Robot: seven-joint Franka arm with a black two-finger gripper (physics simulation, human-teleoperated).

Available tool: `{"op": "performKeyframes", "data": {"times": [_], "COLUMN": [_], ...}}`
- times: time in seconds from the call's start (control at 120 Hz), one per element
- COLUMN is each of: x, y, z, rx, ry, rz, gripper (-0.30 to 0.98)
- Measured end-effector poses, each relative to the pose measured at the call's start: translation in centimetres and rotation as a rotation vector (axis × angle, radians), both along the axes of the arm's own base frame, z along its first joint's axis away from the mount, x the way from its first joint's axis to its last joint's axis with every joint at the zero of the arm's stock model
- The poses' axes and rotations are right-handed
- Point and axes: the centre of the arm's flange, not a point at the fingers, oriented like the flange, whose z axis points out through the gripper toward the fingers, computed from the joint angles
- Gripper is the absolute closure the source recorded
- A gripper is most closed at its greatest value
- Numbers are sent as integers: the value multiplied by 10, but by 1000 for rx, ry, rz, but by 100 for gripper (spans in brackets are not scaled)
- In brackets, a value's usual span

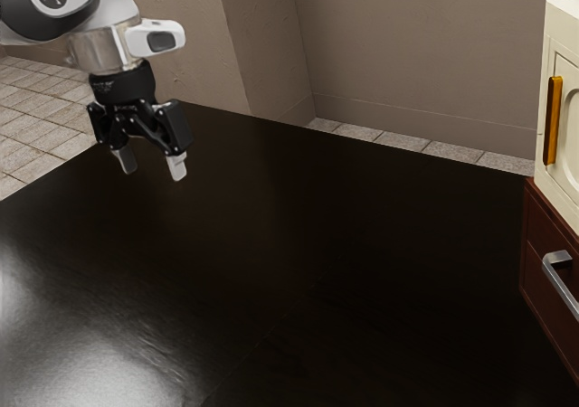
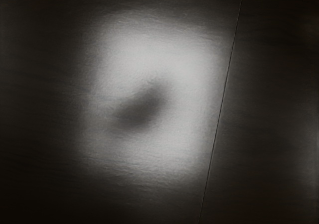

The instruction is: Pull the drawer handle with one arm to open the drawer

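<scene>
My gripper (image 1: 152, 166) hangs over the far left part of the table in the exterior view, its two light fingertips standing apart with nothing between them. It is open. Far from it, at the exterior view's right edge, stands a dark red-brown drawer (image 1: 540, 278) with a silver bar handle (image 1: 558, 279). The drawer front looks closed, and part of it and of the handle is cut off by the picture's edge. The gripper touches neither.
A cream box-like cabinet (image 1: 558, 41) with an amber handle (image 1: 552, 122) rests on top of the drawer unit. The dark glossy table (image 1: 317, 244) spans between gripper and drawer. In the wrist view, the tabletop (image 2: 149, 154) carries a bright reflection and a thin seam.
</scene>
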Motion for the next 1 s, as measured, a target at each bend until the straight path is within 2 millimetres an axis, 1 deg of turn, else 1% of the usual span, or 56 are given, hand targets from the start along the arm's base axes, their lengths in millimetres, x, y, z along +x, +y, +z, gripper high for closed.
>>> {"op": "performKeyframes", "data": {"times": [0.15, 0.183, 0.208, 0.242, 0.258, 0.283, 0.317, 0.367, 0.45, 0.558, 0.617, 0.667, 0.742, 0.825, 0.867, 0.917, 0.95, 1.0], "x": [6, 5, 3, -7, -13, -21, -29, -34, -33, -22, -20, -18, -12, -5, -5, -6, -10, -28], "y": [-22, -27, -32, -38, -41, -45, -52, -62, -81, -104, -112, -113, -106, -83, -71, -62, -58, -55], "z": [2, 8, 23, 62, 78, 97, 111, 120, 121, 111, 109, 107, 101, 86, 80, 75, 74, 72], "rx": [4, 5, 11, 37, 50, 67, 82, 94, 92, 81, 78, 76, 75, 78, 73, 51, 42, 48], "ry": [-21, -35, -67, -147, -180, -218, -246, -260, -261, -249, -248, -244, -233, -194, -172, -146, -134, -122], "rz": [-41, -52, -59, -64, -65, -65, -67, -76, -100, -137, -146, -145, -123, -74, -50, -30, -16, 17], "gripper": [0, 0, 0, 0, 0, 0, 0, 0, 0, 0, 0, 0, 0, 0, 0, 0, 0, 0]}}
